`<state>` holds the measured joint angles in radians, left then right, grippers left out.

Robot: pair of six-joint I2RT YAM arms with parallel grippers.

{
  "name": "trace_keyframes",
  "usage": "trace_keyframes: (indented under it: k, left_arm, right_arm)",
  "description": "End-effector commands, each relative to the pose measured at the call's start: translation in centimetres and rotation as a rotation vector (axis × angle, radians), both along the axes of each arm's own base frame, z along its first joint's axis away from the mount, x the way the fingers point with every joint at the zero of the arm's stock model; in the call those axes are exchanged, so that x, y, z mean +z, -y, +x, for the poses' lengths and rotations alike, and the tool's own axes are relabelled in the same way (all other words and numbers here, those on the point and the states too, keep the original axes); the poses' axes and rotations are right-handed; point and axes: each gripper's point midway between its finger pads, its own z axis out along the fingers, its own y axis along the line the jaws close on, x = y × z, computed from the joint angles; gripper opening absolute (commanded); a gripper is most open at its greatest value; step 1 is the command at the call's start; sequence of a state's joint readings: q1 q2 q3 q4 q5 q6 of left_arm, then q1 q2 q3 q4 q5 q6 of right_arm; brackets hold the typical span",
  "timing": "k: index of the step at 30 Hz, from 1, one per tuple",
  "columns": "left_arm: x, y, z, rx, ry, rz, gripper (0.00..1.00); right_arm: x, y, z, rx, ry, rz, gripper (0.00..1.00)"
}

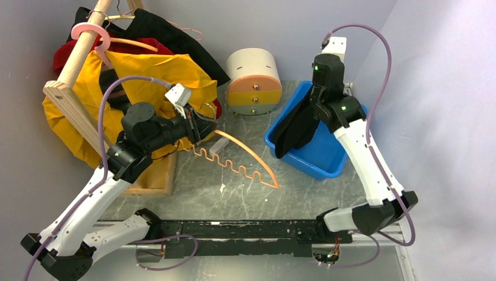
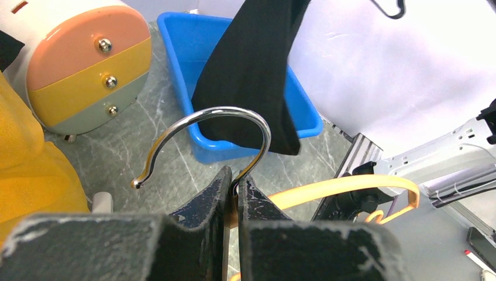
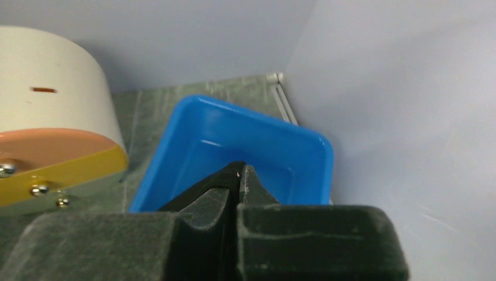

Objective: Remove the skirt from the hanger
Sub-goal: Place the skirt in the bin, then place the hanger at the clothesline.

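- The blue bin (image 1: pixel 329 159) sits directly beneath the right gripper (image 3: pixel 241 175). Its rim nearest the left gripper lies below the hanging lower end of the cloth.
- The black skirt (image 1: pixel 295 129) is clear of the hanger and hangs from the right gripper, whose jaws are pinched tight on its top edge. It falls below and slightly ahead of the fingertips, and its lower end hangs above the bin's rim.
- The skirt looks light, soft and limp, with no stiffness of its own, so it will likely fold wherever it is set down. A pinch on a bunched top edge, as here, seems the surest hold, since one thin layer could slip.
- The skirt's long axis runs down from the grip on a slant. The held end is uppermost and the free end points towards the left gripper.
- The orange hanger (image 2: pixel 351 182) is thin, rigid and light. It stretches away from the left gripper (image 2: pixel 234 178), high over the table.
- The left gripper's jaws are closed on the hanger's neck. The steel hook (image 2: pixel 231 110) curls just beyond the fingertips, its open end off to one side.
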<state>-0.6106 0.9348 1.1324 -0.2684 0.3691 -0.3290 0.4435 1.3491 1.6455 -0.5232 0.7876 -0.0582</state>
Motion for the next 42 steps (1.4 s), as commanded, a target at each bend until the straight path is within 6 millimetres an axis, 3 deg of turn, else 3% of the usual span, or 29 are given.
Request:
trace_keyframes:
  k: [1,6,8,12,14,17,19,21,26,29,33,42]
  left_arm:
    - [3.0,-0.3,-0.6,0.005,0.062,-0.063,0.07]
    - [2.9,-0.1,-0.7,-0.008,0.058,-0.056,0.07]
    - [2.9,-0.3,-0.6,0.000,0.062,-0.054,0.07]
    - [3.2,-0.4,-0.7,0.006,0.073,-0.070,0.07]
    - [3.5,-0.4,-0.7,0.008,0.071,-0.081,0.07]
    - [3.8,-0.5,-0.4,0.020,0.070,-0.082,0.07]
    - [4.1,-0.4,-0.4,0.019,0.070,-0.081,0.07]
    - [4.1,-0.4,-0.4,0.021,0.067,-0.078,0.07]
    - [3.9,-0.3,0.1,0.032,0.064,-0.076,0.07]
    - [3.6,-0.2,0.6,0.042,0.055,-0.067,0.07]
    - [2.9,-0.5,1.4,0.085,0.040,-0.040,0.07]
    - [1.3,-1.3,3.1,0.171,0.017,0.047,0.07]
  right_arm:
    - [-4.7,2.2,1.4,-0.046,-0.101,0.143,0.00]
    - [-8.7,4.7,4.1,-0.091,-0.172,0.273,0.00]
    - [-10.4,4.7,5.3,-0.081,-0.195,0.306,0.00]
    - [-15.8,3.9,7.1,-0.082,-0.306,0.367,0.02]
    - [-18.1,3.3,7.3,-0.080,-0.361,0.391,0.19]
    - [-19.4,3.4,6.9,-0.097,-0.382,0.395,0.42]
    - [-18.7,4.3,6.5,-0.149,-0.356,0.383,0.63]
    - [-17.4,5.3,5.8,-0.206,-0.338,0.370,0.77]
    - [-14.4,4.8,3.7,-0.193,-0.331,0.422,0.95]
    - [-14.1,1.8,2.2,-0.027,-0.377,0.507,0.96]
    - [-13.9,-5.0,-1.3,0.391,-0.433,0.645,0.94]
    - [-7.6,-13.0,-10.3,1.031,-0.387,0.798,0.93]
